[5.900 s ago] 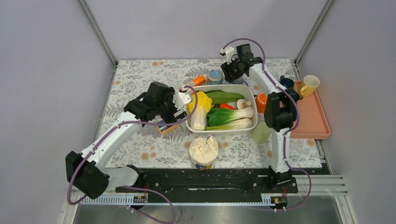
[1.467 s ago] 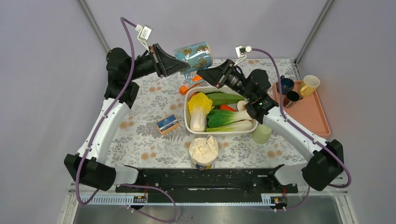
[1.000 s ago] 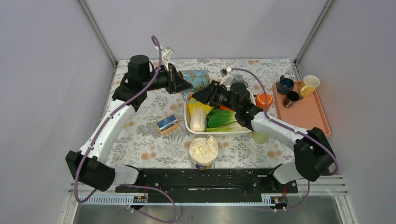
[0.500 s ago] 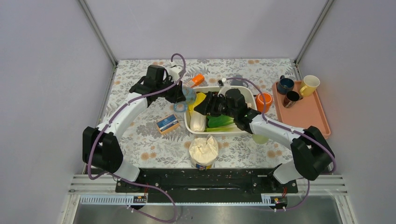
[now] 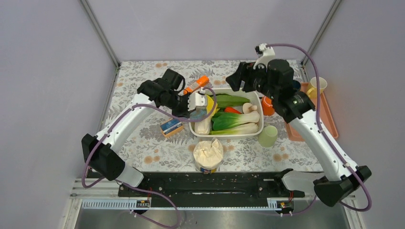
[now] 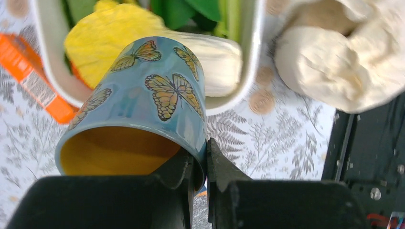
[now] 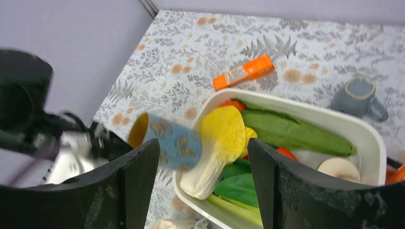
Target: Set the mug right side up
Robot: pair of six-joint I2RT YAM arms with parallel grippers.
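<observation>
The mug (image 6: 153, 95) is blue with butterflies and a yellow-orange inside. It hangs tilted on its side, mouth toward the left wrist camera, over the left rim of the white basin (image 6: 250, 71). My left gripper (image 6: 206, 152) is shut on its rim, one finger inside and one outside. From above, the left gripper (image 5: 192, 110) and the mug (image 5: 199, 114) are at the basin's left edge. My right gripper (image 5: 235, 83) is raised behind the basin, open and holding nothing. In the right wrist view the mug (image 7: 174, 140) lies far below the right gripper (image 7: 203, 148).
The basin (image 5: 229, 88) holds cabbage, bok choy and other vegetables. An orange marker (image 5: 197, 85) lies behind it and a small box (image 5: 171, 127) to its left. A cloth-filled cup (image 5: 208, 153), a green cup (image 5: 268, 136), an orange cup (image 5: 267, 102) and a pink tray (image 5: 325, 119) are nearby.
My left arm has brought the mug down from high up to the basin's left edge. My right gripper has opened, let go of the mug and pulled up and away to the back right.
</observation>
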